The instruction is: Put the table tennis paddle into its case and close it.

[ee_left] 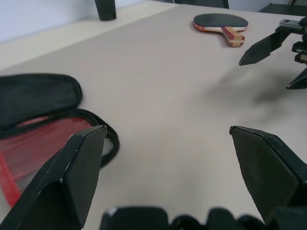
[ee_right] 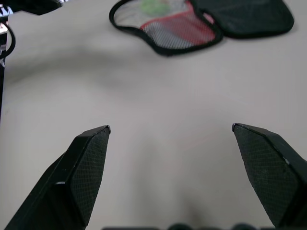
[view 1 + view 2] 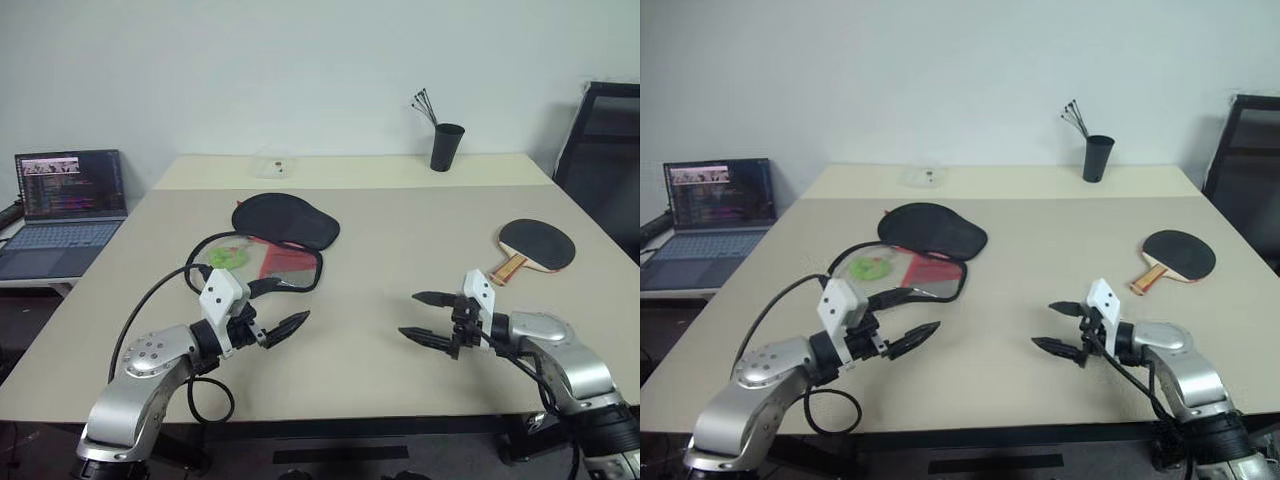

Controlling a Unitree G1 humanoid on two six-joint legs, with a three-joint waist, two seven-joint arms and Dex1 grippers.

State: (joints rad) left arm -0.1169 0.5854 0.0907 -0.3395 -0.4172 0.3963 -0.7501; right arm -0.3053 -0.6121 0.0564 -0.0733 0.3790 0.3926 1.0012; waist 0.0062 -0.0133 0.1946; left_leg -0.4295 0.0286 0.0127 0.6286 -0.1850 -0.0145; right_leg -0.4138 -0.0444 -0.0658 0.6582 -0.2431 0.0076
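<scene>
Two eyes, head view: my left gripper (image 3: 283,328) hovers just short of the case (image 3: 270,240), fingers wide and holding nothing; my right gripper (image 3: 424,317) hangs over bare desk (image 3: 400,230), fingers wide too, also empty.
Case: lies open and flat on my left side of the desk, black lid (image 3: 287,219) folded back away from me, red lining and mesh pocket facing up, a green tag (image 3: 226,257) inside.
Paddle: the paddle (image 3: 535,246) lies flat at the far right of the desk, well apart from the case, handle turned toward me.
Other things: a black cup (image 3: 447,146) with thin sticks stands at the far edge; a laptop (image 3: 62,212) sits on a side table to my left; a chair (image 3: 605,150) stands at the right.
Left wrist view: my own fingers (image 1: 72,172) stand wide apart over bare desk; the case's open half (image 1: 43,143) lies just beside one of them; the paddle (image 1: 221,23) lies far off, near my right gripper (image 1: 276,60).
Right wrist view: my fingers (image 2: 86,163) are spread wide with only desk between them; the open case (image 2: 192,21) lies well ahead.
Progress: I judge nothing is done yet beyond the case lying open. Paddle not yet picked up.
Left to do: grasp the paddle, probably with my right gripper, carry it across, lay it in the red half, fold the lid over, run the zip.
</scene>
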